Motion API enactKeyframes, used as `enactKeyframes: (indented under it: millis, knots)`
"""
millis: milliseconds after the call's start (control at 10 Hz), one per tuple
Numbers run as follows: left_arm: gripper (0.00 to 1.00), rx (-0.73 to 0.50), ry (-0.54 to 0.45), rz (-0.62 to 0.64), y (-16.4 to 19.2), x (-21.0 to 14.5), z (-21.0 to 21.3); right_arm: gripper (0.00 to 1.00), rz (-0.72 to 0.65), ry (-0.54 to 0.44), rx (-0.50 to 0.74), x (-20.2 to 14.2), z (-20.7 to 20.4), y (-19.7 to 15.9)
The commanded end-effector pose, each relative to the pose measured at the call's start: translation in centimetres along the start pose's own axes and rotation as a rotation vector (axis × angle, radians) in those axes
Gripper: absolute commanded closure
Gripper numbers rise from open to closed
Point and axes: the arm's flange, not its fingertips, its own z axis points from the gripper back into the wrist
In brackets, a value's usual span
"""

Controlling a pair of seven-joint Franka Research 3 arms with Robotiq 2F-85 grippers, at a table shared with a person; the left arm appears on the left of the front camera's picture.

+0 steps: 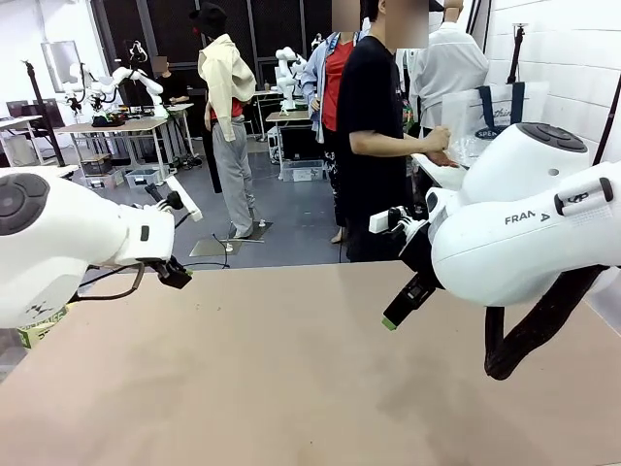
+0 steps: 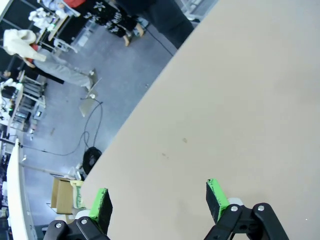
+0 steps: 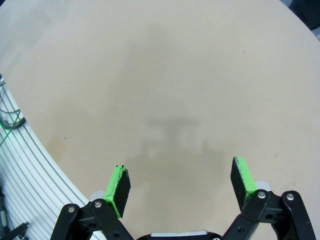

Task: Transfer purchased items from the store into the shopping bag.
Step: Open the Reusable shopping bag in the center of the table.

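The shopping bag (image 1: 497, 115), whitish with navy handles, stands on a white side table (image 1: 435, 175) beyond the far right of my table. A person in a black T-shirt (image 1: 374, 116) faces it with both hands (image 1: 439, 144) at its side. I cannot make out the purchased items. My left gripper (image 2: 158, 200) is open over the bare beige tabletop (image 2: 240, 100) near its edge, with nothing between the green pads. My right gripper (image 3: 181, 179) is also open and holds nothing above the tabletop (image 3: 175, 75); one green-tipped finger (image 1: 392, 319) hangs at centre right in the front view.
The beige table (image 1: 291, 388) is bare between the arms. Past its edge lie grey floor, a black cable (image 2: 92, 150) and a cardboard box (image 2: 60, 195). A white grooved surface lies along the left of the right wrist view. More people stand behind.
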Motion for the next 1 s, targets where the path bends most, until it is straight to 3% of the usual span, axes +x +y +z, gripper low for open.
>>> enactKeyframes:
  millis: [0, 800, 900]
  knots:
    - [0.0, 0.017, -0.013, 0.006, 0.75, 0.22, 0.65, 0.0, -0.005, 0.004, 0.004, -0.08, -0.23, -0.04]
    - [0.0, 0.012, -0.008, 0.002, 0.52, 0.28, 0.32, 0.0, -0.005, 0.004, 0.004, -0.08, -0.23, -0.04]
    - [0.0, -0.112, -0.037, -0.042, 0.79, -0.07, 0.7, 0.0, -0.005, 0.004, 0.004, -0.08, -0.23, -0.04]
